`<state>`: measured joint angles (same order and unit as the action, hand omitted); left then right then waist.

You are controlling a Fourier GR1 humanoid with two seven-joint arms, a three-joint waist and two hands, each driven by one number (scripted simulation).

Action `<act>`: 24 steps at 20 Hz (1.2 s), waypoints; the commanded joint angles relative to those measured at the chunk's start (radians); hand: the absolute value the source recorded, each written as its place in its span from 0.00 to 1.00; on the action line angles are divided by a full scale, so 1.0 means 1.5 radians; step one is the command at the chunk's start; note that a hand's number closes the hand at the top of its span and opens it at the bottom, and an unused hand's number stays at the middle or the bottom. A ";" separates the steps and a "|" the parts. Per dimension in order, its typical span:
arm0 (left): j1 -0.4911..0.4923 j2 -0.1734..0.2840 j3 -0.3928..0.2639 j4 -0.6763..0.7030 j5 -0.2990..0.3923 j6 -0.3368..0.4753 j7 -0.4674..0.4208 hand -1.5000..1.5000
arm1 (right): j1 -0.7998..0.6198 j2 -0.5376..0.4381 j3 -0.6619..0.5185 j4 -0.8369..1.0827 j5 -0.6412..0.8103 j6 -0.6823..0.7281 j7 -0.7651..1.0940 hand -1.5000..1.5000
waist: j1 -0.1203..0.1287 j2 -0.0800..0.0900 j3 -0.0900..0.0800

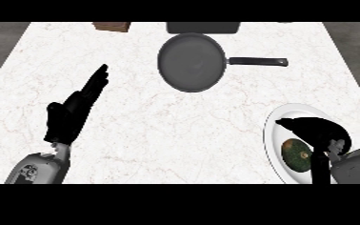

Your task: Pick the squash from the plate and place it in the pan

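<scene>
Nearest you, at the lower right, your right hand [320, 133] arches over the white plate [275, 124], fingers curled downward above the squash [296, 154]. The squash sits on the plate, a dark green rounded shape with a paler spot on top; the hand covers its right side, and you cannot make out whether the fingers actually touch it or only hover around it. The plate itself is cut off by the view's bottom edge and partly hidden under the hand and the grey forearm, so only its left rim shows clearly.

At the lower left, your left hand [74, 107] rests over the marble counter [141, 124] with its fingers straight and slack, pointing up and to the right, holding nothing. Its grey forearm enters from the bottom edge.

Farther out, well apart from the plate, the dark pan [191, 62] lies on the counter with its handle pointing right. Nothing shows inside it.

At the far edge, a brown object [112, 26] and a dark rectangular object [203, 27] just behind the pan are cropped by the top of the view, too little visible to identify.
</scene>
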<state>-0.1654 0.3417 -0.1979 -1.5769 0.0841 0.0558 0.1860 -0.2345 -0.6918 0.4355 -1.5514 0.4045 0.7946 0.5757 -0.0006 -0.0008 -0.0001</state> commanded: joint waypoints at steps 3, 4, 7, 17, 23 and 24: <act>0.035 -0.022 0.024 -0.004 -0.026 -0.028 -0.024 0.50 | 0.066 0.014 -0.037 -0.035 0.066 0.001 -0.033 0.00 | 0.000 0.000 0.000; 0.060 -0.015 0.022 -0.047 -0.030 -0.018 -0.012 0.50 | 0.028 0.049 -0.023 0.044 0.091 -0.026 -0.053 0.00 | 0.004 0.000 0.000; 0.015 -0.028 0.048 -0.009 -0.022 -0.056 0.002 0.50 | 0.071 0.046 -0.031 0.000 0.130 -0.013 -0.066 0.00 | 0.000 0.000 0.000; -0.003 -0.026 0.087 0.019 -0.023 -0.081 -0.002 0.50 | 0.087 0.050 0.007 0.025 0.175 0.019 -0.167 1.00 | -0.002 0.000 0.000; -0.020 -0.073 0.057 0.048 -0.066 -0.059 -0.010 0.50 | 0.074 0.059 0.002 0.068 0.215 -0.014 -0.224 1.00 | -0.003 0.001 0.000; 0.016 -0.072 0.055 -0.024 -0.069 -0.048 0.024 0.50 | 0.091 0.055 -0.009 0.034 0.219 -0.009 -0.210 1.00 | -0.001 0.000 0.000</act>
<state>-0.1503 0.2595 -0.1015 -1.5758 0.0067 -0.0376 0.1897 -0.1562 -0.6259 0.3982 -1.4772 0.7156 0.7733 0.2828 0.0010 -0.0103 -0.0135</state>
